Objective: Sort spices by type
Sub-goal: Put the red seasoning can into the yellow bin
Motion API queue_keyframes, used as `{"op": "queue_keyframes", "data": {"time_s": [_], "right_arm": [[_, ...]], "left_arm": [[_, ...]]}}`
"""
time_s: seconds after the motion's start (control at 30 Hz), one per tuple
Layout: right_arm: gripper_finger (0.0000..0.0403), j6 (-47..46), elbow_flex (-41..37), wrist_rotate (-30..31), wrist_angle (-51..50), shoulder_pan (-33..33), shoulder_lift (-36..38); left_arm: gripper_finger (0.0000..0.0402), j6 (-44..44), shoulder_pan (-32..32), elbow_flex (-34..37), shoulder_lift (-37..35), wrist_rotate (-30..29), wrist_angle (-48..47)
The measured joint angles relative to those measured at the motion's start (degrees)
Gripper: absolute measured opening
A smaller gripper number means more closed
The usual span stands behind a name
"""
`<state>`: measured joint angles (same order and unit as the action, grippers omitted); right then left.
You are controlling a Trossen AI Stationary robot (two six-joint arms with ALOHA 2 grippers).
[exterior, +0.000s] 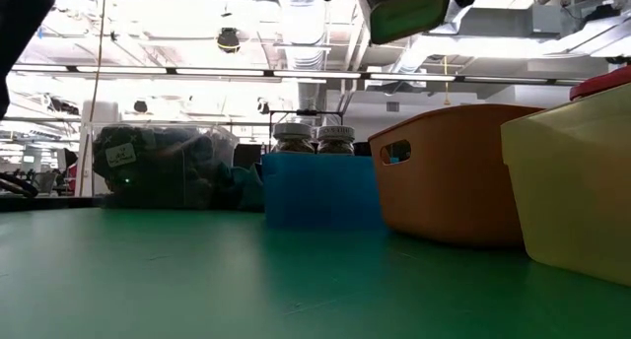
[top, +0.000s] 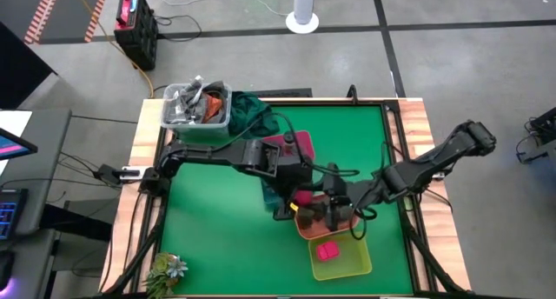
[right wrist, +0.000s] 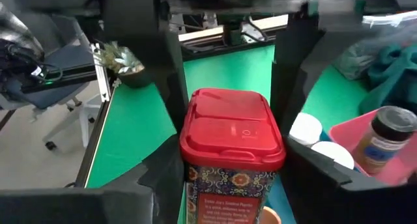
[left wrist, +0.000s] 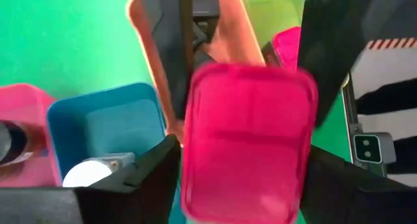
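My left gripper (left wrist: 241, 165) is around the red-lidded box that my right gripper holds, above the blue tray (left wrist: 104, 129) and salmon tray (top: 306, 226). My right gripper (right wrist: 231, 165) is shut on this rectangular box with a red lid and patterned sides (right wrist: 231, 146), over the salmon tray near the left gripper (top: 287, 208). A pink block (top: 327, 251) lies in the yellow-green tray (top: 356, 262). White-capped jars (right wrist: 306, 129) stand in the blue tray. A dark-capped jar (right wrist: 384, 139) stands in the pink tray (top: 300, 144). My left gripper has the red-lidded box between its two fingers (left wrist: 153, 172), one on each long side edge (left wrist: 192, 165). It comes from above, pointing down. The box's red face is toward the wrist camera, and the box is lifted clear above the trays. My right gripper pinches the box between its two fingers (right wrist: 163, 172), on two opposite side walls just under the lid (right wrist: 192, 175). The lid end faces the wrist camera. The box is lifted clear of the trays.
The clear bin of grey clutter (top: 195, 108) and a dark green cloth (top: 252, 112) sit at the far left corner. A small plant (top: 167, 271) is at the near left corner. Both arms crowd together over the trays. Bare green mat (top: 217, 238) lies to the left.
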<state>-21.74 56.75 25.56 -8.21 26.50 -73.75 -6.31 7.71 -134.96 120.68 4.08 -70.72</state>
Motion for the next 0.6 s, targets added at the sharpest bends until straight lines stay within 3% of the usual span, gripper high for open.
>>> {"op": "queue_keyframes", "data": {"time_s": [0.4,0.6], "right_arm": [[0.0238,0.11,0.00,0.66,-5.59,-0.02,4.37],[0.0239,-1.75,-0.02,-1.50,-9.97,0.86,7.72]], "left_arm": [[0.0272,-1.50,-2.71,-0.04,-3.48,-0.30,-1.46],[0.0272,-1.03,-3.59,-0.09,-3.63,-1.54,-8.83]]}}
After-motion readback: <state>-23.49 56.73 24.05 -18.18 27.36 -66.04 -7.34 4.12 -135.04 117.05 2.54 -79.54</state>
